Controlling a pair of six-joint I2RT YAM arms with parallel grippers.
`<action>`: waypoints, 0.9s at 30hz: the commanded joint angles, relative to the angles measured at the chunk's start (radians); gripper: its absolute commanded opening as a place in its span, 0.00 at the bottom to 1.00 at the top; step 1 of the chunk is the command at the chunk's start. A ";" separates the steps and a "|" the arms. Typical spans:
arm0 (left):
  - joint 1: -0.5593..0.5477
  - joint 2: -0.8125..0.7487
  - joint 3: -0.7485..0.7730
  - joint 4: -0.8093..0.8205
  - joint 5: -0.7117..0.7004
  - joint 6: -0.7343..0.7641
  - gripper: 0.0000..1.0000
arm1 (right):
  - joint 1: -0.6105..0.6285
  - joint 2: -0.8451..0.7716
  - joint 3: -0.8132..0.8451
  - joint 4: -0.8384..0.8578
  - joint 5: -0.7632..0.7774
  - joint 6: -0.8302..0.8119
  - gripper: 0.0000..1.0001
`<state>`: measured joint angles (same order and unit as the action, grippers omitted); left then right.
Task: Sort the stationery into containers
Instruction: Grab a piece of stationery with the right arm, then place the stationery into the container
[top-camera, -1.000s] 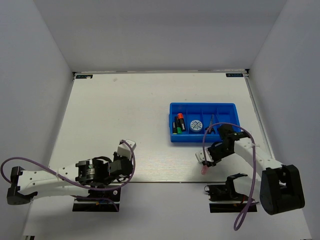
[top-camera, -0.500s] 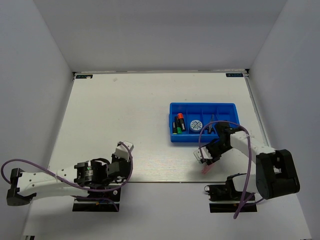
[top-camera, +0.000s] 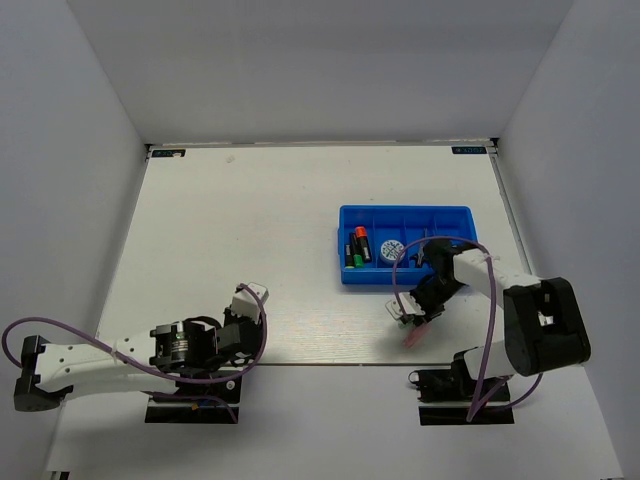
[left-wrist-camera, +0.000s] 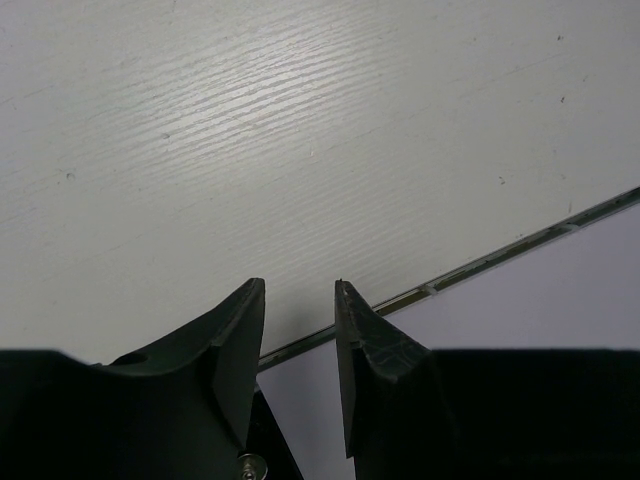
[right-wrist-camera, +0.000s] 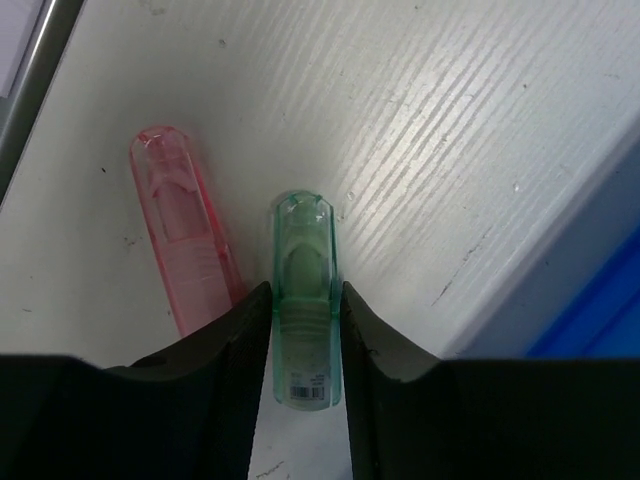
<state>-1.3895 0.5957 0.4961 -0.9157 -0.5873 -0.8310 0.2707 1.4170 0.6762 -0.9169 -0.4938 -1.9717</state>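
Green piece (right-wrist-camera: 303, 240): lies flat on the table (top-camera: 250, 220), pinched on both sides by the right gripper (right-wrist-camera: 304, 292).
Pink piece (right-wrist-camera: 180, 240): on the table just beside it, outside the fingers.
Bin (top-camera: 405, 213): nearby, holding markers (top-camera: 357, 246) and a disc (top-camera: 391, 250).
Left gripper (left-wrist-camera: 298, 290): jaws partly apart, holding nothing, over the table's near edge.

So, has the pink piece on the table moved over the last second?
No. The pink piece lies at the same spot in the top view, at the same gap from the blue bin.
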 joint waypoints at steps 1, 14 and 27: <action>-0.003 -0.008 -0.002 0.011 -0.002 0.003 0.45 | 0.013 0.040 -0.099 0.030 0.208 -0.039 0.36; 0.000 0.200 0.053 0.178 0.081 0.134 0.45 | 0.025 -0.266 -0.006 0.096 -0.126 0.562 0.00; 0.000 0.599 0.192 0.656 0.264 0.331 0.48 | 0.004 -0.414 0.160 0.472 0.691 1.569 0.00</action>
<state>-1.3895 1.1309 0.6167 -0.4286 -0.3855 -0.5678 0.2913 0.9562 0.8177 -0.6128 -0.2447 -0.7059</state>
